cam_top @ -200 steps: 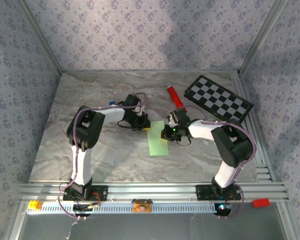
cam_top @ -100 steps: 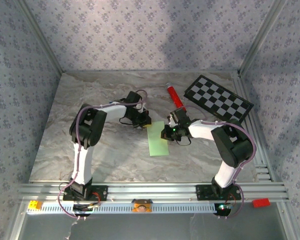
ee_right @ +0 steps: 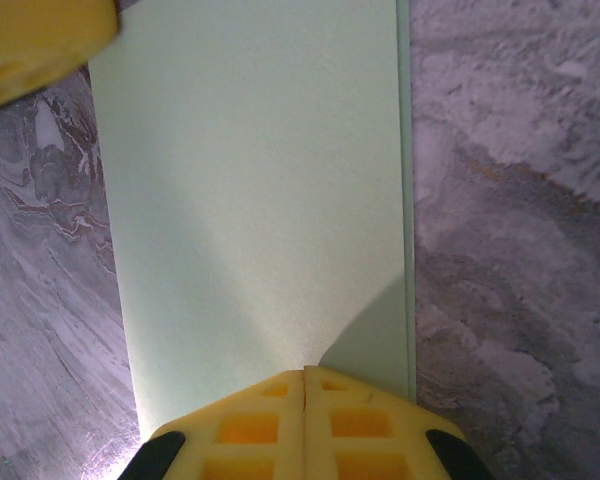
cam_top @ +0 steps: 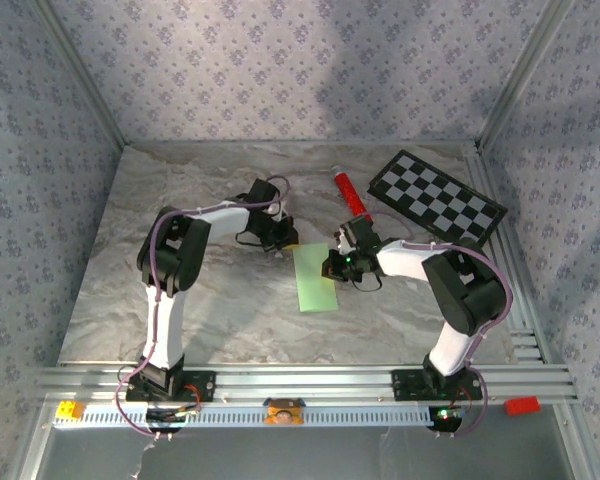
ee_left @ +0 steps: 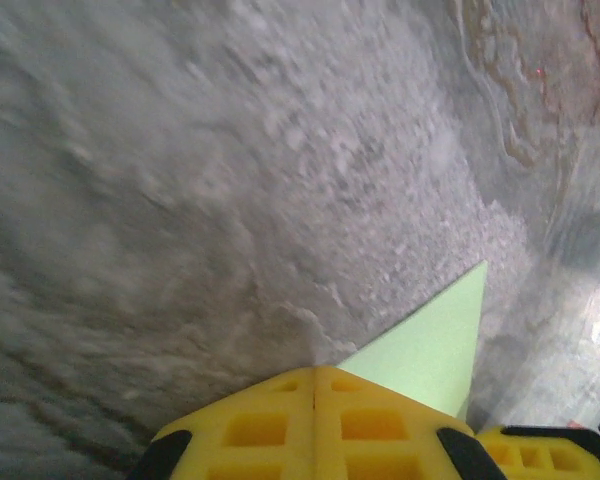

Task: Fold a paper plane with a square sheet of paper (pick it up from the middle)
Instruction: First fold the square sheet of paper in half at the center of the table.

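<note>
The pale green sheet of paper (cam_top: 315, 280) lies flat on the marble table (cam_top: 110, 300), folded to a long narrow rectangle. My right gripper (cam_top: 331, 268) is at its right long edge. In the right wrist view the shut yellow fingertips (ee_right: 305, 375) rest on the paper (ee_right: 250, 200), whose two layers sit slightly offset along the right edge. My left gripper (cam_top: 286, 243) is at the paper's far left corner. Its fingers (ee_left: 314, 372) are shut too, with a pointed green corner (ee_left: 430, 350) just beyond them. Neither gripper holds anything.
A red tube (cam_top: 349, 193) and a black-and-white checkerboard (cam_top: 436, 197) lie at the back right, behind the right arm. The metal rail along the near edge carries a red block (cam_top: 521, 404) and a yellow block (cam_top: 70, 409). Patterned walls enclose the table.
The left gripper has shifted slightly back off the paper's far corner. The right arm and the paper have stayed put.
</note>
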Motion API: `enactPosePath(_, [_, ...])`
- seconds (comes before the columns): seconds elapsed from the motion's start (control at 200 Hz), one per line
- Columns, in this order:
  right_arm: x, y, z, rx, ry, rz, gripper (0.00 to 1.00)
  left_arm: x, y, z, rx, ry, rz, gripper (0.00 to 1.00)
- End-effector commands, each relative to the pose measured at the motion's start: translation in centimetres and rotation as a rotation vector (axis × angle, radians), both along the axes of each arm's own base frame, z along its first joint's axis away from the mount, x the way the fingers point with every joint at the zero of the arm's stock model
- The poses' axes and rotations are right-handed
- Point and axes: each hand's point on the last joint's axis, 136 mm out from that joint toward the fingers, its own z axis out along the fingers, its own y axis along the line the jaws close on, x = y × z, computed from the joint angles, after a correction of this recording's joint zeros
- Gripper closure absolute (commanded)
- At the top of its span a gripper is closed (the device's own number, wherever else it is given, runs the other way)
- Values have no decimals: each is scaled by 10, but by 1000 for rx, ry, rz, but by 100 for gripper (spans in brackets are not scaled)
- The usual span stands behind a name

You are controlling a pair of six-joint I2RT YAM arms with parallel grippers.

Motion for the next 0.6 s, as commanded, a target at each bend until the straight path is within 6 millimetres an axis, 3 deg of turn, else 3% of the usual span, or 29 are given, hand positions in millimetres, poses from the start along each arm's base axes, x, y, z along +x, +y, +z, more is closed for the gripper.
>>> enactPosePath(0.0, [-51, -48, -59, -245, 194, -11, 100, 24, 25, -22, 115, -28, 89, 100])
enactPosePath(0.22, [-50, -48, -58, -244, 192, -12, 100, 26, 30, -22, 143, -33, 113, 100])
enactPosePath(0.595, [-48, -44, -56, -233, 183, -7, 100, 36, 15, 39, 51, -126, 98, 97])
